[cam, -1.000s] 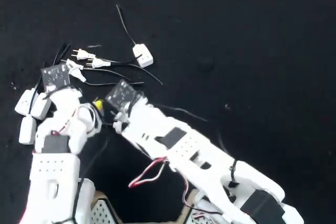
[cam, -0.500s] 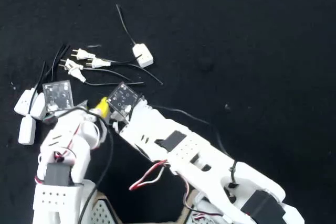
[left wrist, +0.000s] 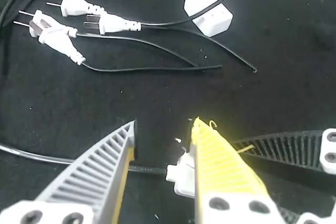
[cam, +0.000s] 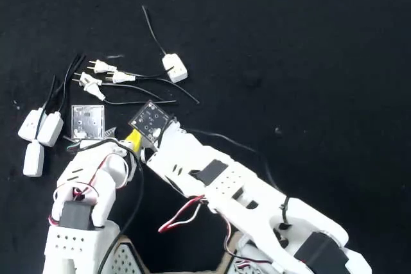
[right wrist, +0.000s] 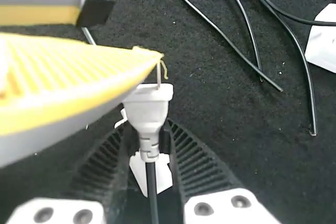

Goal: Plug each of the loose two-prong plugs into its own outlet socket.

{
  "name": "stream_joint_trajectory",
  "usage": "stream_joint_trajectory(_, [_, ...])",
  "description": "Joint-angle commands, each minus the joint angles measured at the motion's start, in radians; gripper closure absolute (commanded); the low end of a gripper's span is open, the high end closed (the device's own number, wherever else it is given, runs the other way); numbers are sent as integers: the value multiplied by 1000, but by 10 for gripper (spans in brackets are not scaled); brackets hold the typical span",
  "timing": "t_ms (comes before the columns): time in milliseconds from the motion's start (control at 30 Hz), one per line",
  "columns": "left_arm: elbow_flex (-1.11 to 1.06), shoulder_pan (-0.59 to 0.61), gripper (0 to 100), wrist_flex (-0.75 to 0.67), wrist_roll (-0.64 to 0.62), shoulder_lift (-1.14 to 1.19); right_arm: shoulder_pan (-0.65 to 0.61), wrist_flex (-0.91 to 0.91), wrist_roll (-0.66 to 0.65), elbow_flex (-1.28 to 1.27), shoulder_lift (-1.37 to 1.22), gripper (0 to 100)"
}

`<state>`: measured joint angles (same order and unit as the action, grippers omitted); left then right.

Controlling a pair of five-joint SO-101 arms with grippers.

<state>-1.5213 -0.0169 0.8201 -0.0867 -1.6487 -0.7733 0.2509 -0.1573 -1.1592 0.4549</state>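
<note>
my right fingers [right wrist: 148, 129] gripped one plug [right wrist: 152, 98], my left fingers [left wrist: 163, 124] hung open beside it, while four plugs [left wrist: 113, 23] lay loose toward the surface's [cam: 289, 62] far left corner, none apparently socketed yet.

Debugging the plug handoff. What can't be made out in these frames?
- held plug's second prong: right wrist view, covered by the left gripper and its yellow finger.
- right gripper hold on the plug: high view, hidden under the arms.
- sockets slots: high view, too small to tell.
</note>
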Motion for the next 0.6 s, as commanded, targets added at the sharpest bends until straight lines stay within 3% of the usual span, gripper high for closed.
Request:
stream_joint_trajectory(0, [8, -8, 819, -20, 11, 5, -12, -25, 6, 8, 50, 988])
stream_joint_trajectory(567, [-2, -8, 819, -23, 9, 5, -11, -17, 89, -104, 295, 988])
